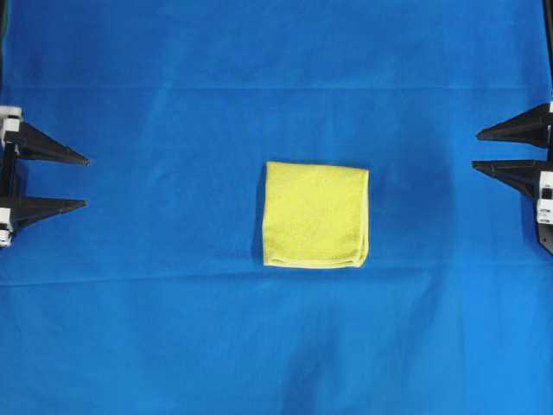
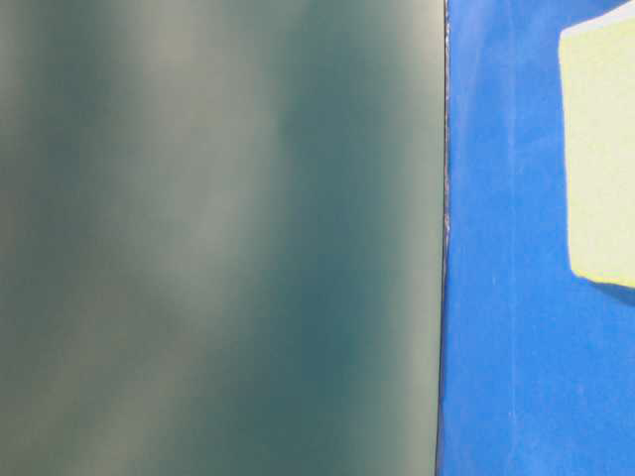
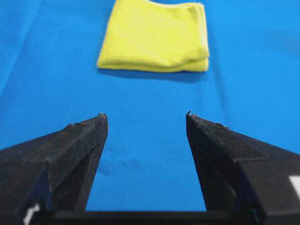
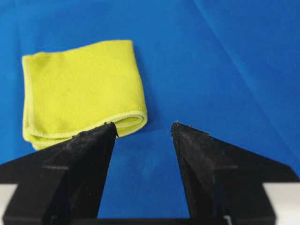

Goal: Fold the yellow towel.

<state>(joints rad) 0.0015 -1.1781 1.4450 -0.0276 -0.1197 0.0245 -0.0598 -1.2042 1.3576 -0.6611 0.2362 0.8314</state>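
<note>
We note the yellow towel [image 1: 316,213] folded (layers stacked) mid-cloth; left gripper [image 1: 86,181] and right gripper [image 1: 475,149] gape empty.

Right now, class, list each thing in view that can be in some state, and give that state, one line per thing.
yellow towel: folded into a small layered square, lying flat on the cloth, touched by neither gripper.
left gripper: open, empty, at the left edge, apart from the towel.
right gripper: open, empty, at the right edge, apart from the towel.
blue cloth: spread over the table, lightly creased.
</note>
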